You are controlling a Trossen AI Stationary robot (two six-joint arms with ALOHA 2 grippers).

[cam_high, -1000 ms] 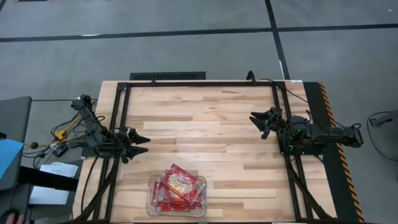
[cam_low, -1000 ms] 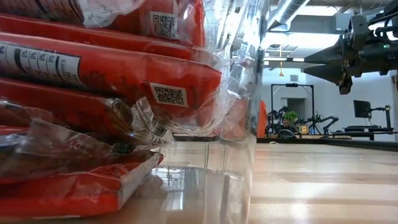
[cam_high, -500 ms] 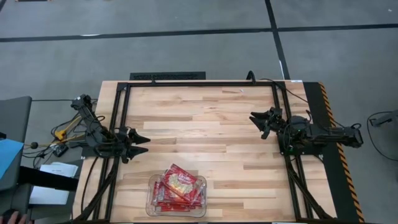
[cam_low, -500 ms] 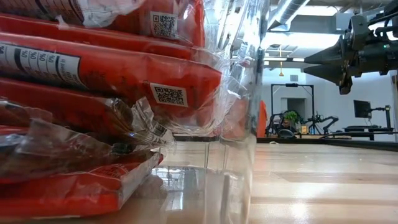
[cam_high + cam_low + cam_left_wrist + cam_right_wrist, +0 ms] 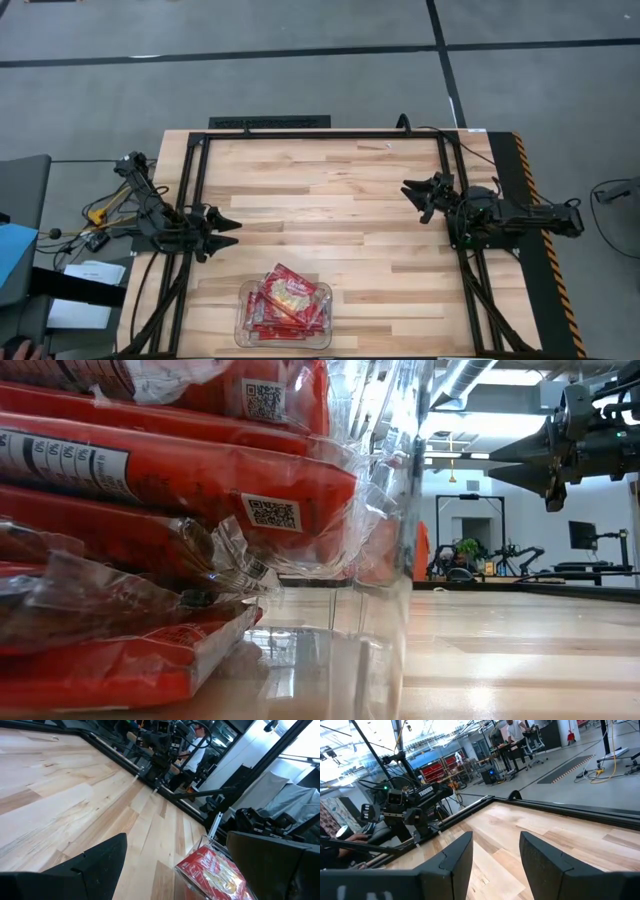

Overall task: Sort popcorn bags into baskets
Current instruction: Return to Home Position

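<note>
Now: flat red popcorn bags heaped in the shallow clear plastic tub, near the left gripper, well apart from the right gripper. Both sets of fingers are parted and empty. Risk: a low left-arm sweep clips the heap and spills bags.

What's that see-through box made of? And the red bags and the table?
The box looks like clear, glossy plastic: you see the red bags through its wall. They seem wrapped in thin shiny plastic film, since it crinkles and glints. The table looks like pale wood planks with visible grain.
</note>
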